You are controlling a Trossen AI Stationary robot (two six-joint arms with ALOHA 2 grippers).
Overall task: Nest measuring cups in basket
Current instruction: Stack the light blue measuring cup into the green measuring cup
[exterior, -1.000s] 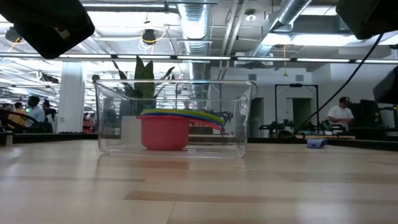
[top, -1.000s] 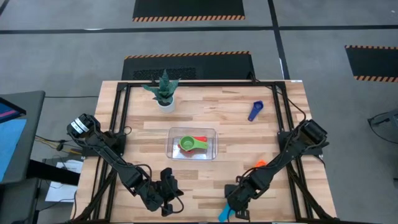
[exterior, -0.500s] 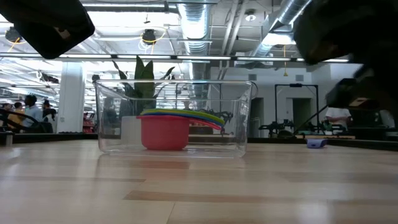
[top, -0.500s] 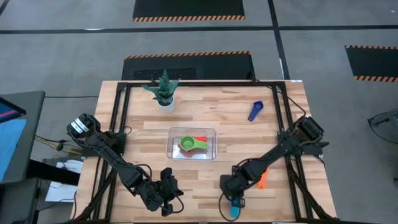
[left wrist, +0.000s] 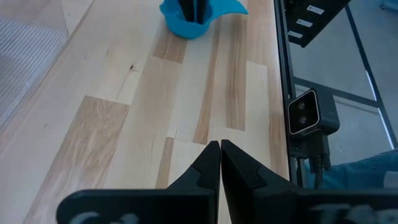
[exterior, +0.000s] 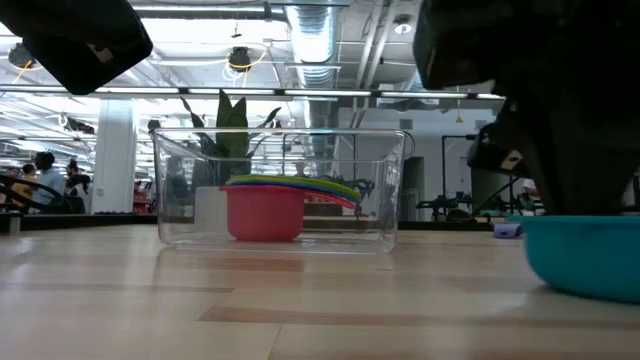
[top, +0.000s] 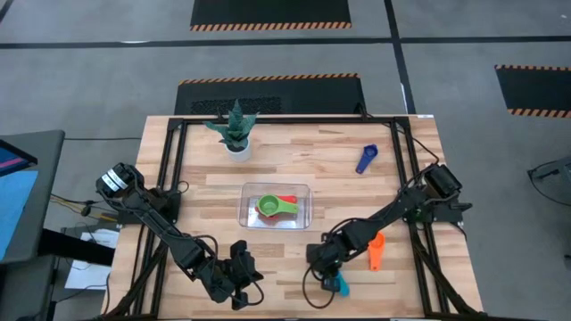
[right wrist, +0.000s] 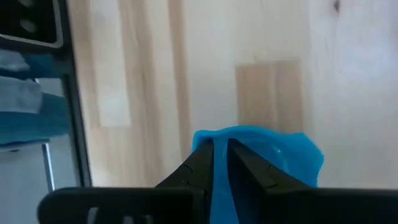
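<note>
My right gripper [top: 328,278] is near the table's near edge, shut on a light blue measuring cup [top: 336,284]; the cup also shows at the right of the low view [exterior: 585,258] and far off in the left wrist view [left wrist: 191,18]. The clear basket [top: 277,207] stands mid-table and holds nested cups, red at the bottom [exterior: 265,212] and green on top [top: 270,208]. An orange cup [top: 376,251] lies on the table right of my right arm. A dark blue cup [top: 366,159] lies toward the far right. My left gripper [top: 239,291] is shut and idle at the near edge. My right gripper pinches the light blue cup's bowl wall at the rim [right wrist: 221,177] between its two fingers, coming from above and pointing down. The bowl opens upward, and its handle [left wrist: 233,7] sticks out sideways. I cannot tell whether the cup's bottom touches the table.
A small plant in a white pot [top: 235,134] stands near the far edge, left of centre. Black frame rails run along the table's sides [top: 166,178]. Bare wood lies between the basket and the near edge. People and equipment show in the room beyond.
My right gripper has moved toward the table's left and a little away from the near edge, toward the basket, carrying the light blue cup with it. The cup has come into the low view. The orange cup, earlier partly under the arm, now lies uncovered.
</note>
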